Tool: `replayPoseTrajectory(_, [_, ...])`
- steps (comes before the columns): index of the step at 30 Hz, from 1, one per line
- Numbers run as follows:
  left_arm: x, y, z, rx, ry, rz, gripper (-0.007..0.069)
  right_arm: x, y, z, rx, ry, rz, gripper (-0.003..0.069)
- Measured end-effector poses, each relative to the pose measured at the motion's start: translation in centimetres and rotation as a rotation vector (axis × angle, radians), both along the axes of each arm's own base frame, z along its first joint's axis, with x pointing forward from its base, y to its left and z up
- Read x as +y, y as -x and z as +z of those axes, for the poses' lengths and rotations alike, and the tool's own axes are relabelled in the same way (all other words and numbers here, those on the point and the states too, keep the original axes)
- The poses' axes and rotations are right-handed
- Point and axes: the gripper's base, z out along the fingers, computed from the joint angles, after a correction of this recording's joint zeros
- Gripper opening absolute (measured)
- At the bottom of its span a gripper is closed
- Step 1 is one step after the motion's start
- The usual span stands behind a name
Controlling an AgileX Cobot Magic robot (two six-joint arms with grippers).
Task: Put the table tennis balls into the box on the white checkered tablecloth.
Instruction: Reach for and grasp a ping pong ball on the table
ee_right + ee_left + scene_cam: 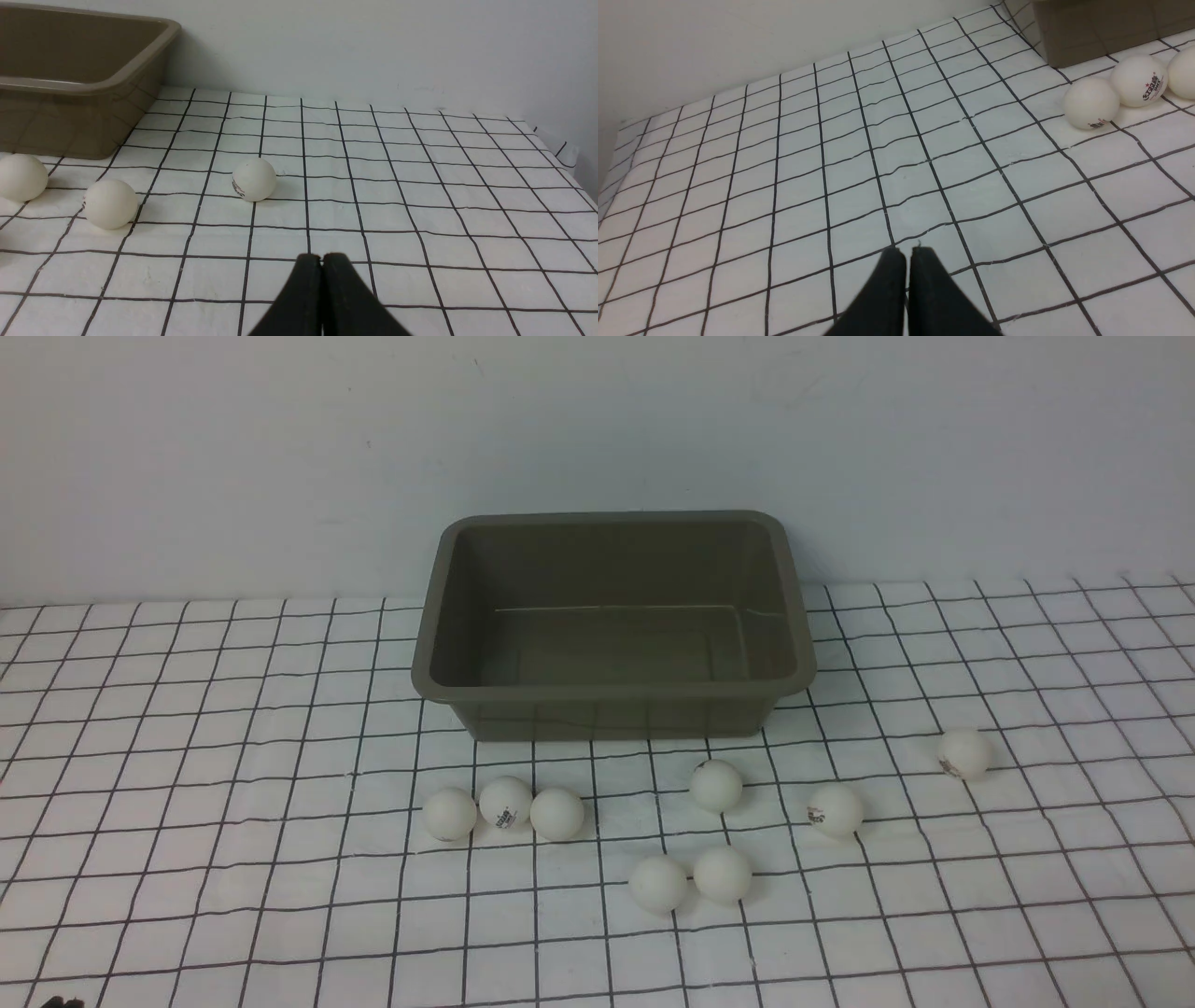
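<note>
The left gripper (908,252) shows only as two black tapered fingers pressed together tip to tip, holding nothing. They point forward, low over the white checkered tablecloth (187,756), and the tips do not touch the cloth. The right gripper (321,256) has the same pose: black fingers closed flat against each other with nothing between them, aimed across the cloth towards the pale wall (597,420). Neither gripper touches a ball or the box.

The cloth is white with a thin black grid of squares and is slightly wrinkled. The rectangular olive-brown plastic box (611,691) stands on it at the far middle, close to the wall. It is upright, with rounded corners, a flared rim and sloping sides.

All eight small matte white table tennis balls (716,785) lie on the cloth in front of the box, outside it. A row of three (505,802) sits to the left, the balls touching or nearly so, and the middle one carries a dark printed logo. A lone ball lies just in front of the box's near wall. A close pair (658,883) rests nearer the robot. Two logo-marked balls lie to the right, and the farthest right ball (963,753) is well apart from the rest.
</note>
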Motion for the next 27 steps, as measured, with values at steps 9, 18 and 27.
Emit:
replayPoseTrajectory(9, [0.00, 0.00, 0.00, 0.000, 0.000, 0.000, -0.0004, 0.00, 0.00, 0.00, 0.000, 0.008, 0.002, -0.0019])
replayPoseTrajectory(18, [0.00, 0.00, 0.00, 0.000, 0.000, 0.000, -0.0004, 0.00, 0.00, 0.00, 0.000, 0.009, 0.002, -0.0019])
replayPoseTrajectory(27, [0.00, 0.00, 0.00, 0.000, 0.000, 0.000, -0.0004, 0.03, 0.00, -0.01, 0.000, -0.021, -0.001, -0.0019])
